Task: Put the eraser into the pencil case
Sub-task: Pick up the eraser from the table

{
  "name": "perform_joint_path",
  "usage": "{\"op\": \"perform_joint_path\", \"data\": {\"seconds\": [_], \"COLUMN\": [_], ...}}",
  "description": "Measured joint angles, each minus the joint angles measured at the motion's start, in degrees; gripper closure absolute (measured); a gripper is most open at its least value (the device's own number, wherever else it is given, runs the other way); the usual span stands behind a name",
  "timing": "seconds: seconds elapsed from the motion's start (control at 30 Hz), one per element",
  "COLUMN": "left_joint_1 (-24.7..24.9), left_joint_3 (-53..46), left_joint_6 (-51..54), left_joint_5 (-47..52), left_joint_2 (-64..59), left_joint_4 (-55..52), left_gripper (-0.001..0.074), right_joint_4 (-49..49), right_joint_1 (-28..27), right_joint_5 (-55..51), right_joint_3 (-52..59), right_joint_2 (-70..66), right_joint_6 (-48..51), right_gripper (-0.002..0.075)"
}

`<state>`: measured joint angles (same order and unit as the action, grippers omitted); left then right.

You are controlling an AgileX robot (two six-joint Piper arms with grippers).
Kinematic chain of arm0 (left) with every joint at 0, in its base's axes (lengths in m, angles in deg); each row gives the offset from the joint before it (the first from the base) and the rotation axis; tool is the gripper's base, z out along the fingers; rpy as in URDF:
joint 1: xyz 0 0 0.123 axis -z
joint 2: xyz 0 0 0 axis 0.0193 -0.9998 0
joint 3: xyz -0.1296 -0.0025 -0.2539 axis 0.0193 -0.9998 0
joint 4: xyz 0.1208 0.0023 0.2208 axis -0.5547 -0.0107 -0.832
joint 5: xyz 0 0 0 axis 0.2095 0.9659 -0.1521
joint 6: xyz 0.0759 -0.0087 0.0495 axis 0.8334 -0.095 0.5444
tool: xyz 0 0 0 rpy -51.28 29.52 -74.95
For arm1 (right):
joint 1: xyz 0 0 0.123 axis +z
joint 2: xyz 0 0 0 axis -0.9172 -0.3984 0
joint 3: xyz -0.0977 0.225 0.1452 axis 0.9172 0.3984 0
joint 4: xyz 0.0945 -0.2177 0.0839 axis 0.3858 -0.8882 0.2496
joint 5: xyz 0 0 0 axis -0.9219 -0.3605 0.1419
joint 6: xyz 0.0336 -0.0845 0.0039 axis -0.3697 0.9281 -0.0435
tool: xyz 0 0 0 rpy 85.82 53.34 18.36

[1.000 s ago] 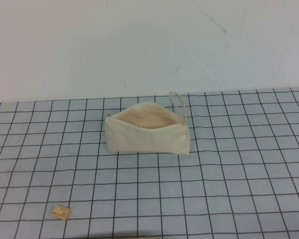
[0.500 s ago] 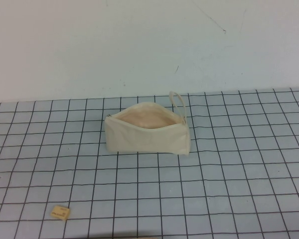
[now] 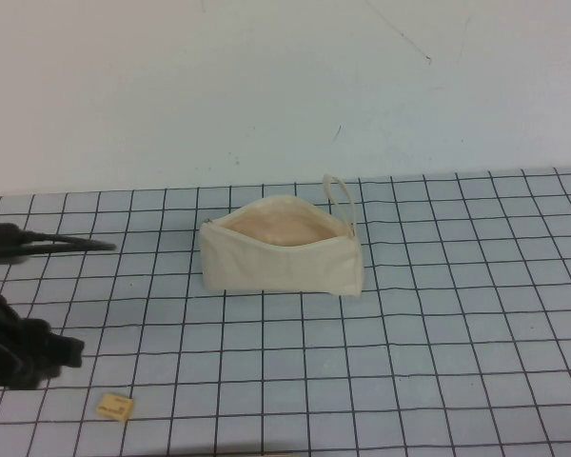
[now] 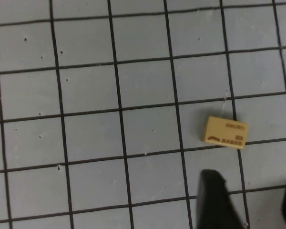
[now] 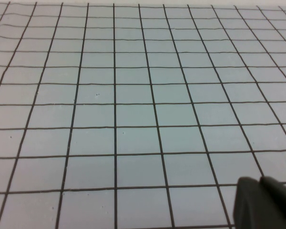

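the left hand [image 3: 38, 357] is hovering over the near left part of the gridded worktop [image 3: 457, 314], with its dark arm showing at the left edge in the high view. in the left wrist view the left hand [image 4: 250, 200] is spread, its two dark fingers [image 4: 217, 198] standing apart with nothing between them, and the eraser [image 4: 225, 132] is lying flat on the worktop [image 4: 86, 95] just beyond the fingertips, untouched. in the high view the eraser [image 3: 115, 407] is sitting near the front left edge, close to the left hand and well apart from the pencil case [image 3: 281, 255]. the pencil case is standing upright in the middle of the worktop, its zip mouth gaping and showing peach lining, its loop strap [image 3: 340, 198] rising at the right end. the right hand [image 5: 264, 202] is showing only as a dark tip over bare grid [image 5: 133, 95]; i cannot tell its state.
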<state>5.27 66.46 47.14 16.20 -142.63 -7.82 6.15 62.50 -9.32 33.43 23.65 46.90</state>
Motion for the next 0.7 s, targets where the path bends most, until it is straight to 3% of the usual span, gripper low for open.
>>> {"op": "perform_joint_path", "data": {"seconds": [0.1, 0.17, 0.4, 0.7], "left_joint_1": [0.33, 1.61, 8.64, 9.33], "left_joint_3": [0.00, 0.00, 2.11, 4.55], "left_joint_6": [0.66, 1.07, 1.22, -5.38], "left_joint_5": [-0.74, -1.62, -4.87, -6.03], "left_joint_2": [-3.66, -6.00, -14.93, -24.79], "left_joint_4": [0.53, 0.83, -3.00, -8.09], "left_gripper": [0.0318, 0.0234, 0.0204, 0.0204], "right_joint_4": [0.00, 0.00, 0.00, 0.00], "right_joint_1": [0.00, 0.00, 0.00, 0.00], "right_joint_5": [0.00, 0.00, 0.00, 0.00], "right_joint_3": [0.00, 0.00, 0.00, 0.00], "right_joint_2": [0.00, 0.00, 0.00, 0.00], "right_joint_6": [0.00, 0.00, 0.00, 0.00], "right_gripper": [0.0729, 0.0729, 0.0729, 0.0729]}}
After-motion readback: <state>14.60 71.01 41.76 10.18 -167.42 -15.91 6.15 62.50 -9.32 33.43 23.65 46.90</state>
